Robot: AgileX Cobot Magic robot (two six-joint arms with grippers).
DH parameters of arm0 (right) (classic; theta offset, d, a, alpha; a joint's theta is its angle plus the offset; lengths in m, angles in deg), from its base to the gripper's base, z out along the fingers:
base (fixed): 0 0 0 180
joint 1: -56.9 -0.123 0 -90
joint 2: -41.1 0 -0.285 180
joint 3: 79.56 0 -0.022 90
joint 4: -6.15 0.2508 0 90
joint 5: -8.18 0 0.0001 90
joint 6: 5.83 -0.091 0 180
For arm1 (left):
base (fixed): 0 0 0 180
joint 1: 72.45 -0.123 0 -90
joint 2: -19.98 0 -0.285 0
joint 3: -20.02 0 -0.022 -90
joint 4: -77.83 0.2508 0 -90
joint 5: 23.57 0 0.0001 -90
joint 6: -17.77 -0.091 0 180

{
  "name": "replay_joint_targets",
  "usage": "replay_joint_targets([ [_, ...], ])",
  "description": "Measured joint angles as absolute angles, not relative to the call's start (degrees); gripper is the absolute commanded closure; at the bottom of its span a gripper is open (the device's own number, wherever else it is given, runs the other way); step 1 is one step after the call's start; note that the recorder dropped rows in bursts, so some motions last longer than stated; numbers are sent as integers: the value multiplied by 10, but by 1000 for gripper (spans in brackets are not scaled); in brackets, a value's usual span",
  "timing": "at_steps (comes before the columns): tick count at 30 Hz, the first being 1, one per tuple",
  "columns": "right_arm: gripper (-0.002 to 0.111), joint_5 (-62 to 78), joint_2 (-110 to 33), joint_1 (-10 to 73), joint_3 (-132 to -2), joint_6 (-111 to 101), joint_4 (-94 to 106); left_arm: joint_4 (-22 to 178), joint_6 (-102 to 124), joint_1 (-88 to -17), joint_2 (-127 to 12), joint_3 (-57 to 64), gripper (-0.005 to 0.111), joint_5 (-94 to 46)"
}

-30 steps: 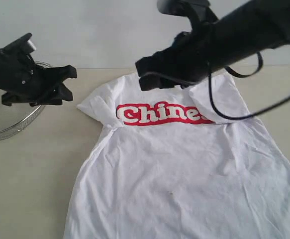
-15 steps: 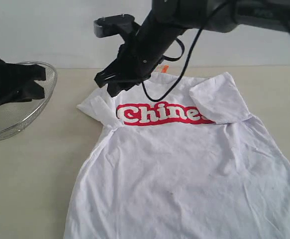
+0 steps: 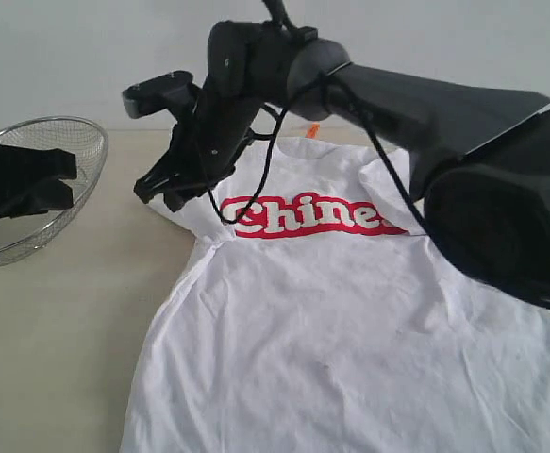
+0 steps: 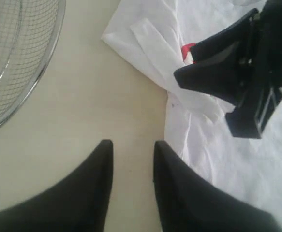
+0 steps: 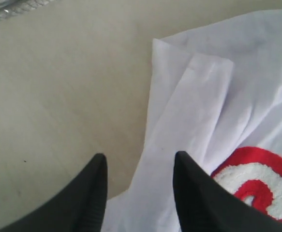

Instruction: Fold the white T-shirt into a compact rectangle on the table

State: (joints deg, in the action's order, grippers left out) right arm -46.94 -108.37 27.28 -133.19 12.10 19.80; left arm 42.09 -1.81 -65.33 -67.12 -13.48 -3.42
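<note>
The right gripper (image 3: 157, 192), jaws spread, hovers over the white T-shirt (image 3: 350, 321) at its sleeve; the left gripper (image 4: 131, 147), likewise spread, hangs above the matte beige tabletop (image 3: 58, 330). A pale grey wall (image 3: 67, 57) stands behind.

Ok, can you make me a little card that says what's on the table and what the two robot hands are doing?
Shirt: white short-sleeved T-shirt with red lettering, lying front up, not yet a rectangle
Sleeve: folded sleeve on the basket side
Table: pale beige flat tabletop
Basket: round silver wire-mesh basket beside the shirt
Right gripper: open, over the folded sleeve, holding nothing
Left gripper: open, over bare table between basket and shirt
</note>
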Motion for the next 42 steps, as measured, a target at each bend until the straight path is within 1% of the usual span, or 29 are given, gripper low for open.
replay_joint_targets([
  [7,70,-464,-1113,262,-1334,112,151,422,-18,-653,-671,-135,79,-37],
  [14,70,-426,-1115,262,-1335,109,133,423,-18,-653,-671,-135,79,-38],
  [24,70,-423,-1115,262,-1335,106,125,423,-18,-653,-671,-135,79,-38],
  [25,69,-423,-1115,262,-1335,106,129,423,-18,-653,-671,-135,79,-39],
  [29,53,-423,-1115,261,-1335,106,138,423,-18,-653,-671,-135,79,-40],
  [30,52,-423,-1115,260,-1335,106,138,423,-18,-653,-671,-135,79,-40],
  [40,53,-420,-1140,255,-1335,100,127,424,-22,-653,-671,-135,79,-42],
  [42,56,-417,-1142,255,-1335,98,123,424,-23,-653,-671,-135,79,-42],
])
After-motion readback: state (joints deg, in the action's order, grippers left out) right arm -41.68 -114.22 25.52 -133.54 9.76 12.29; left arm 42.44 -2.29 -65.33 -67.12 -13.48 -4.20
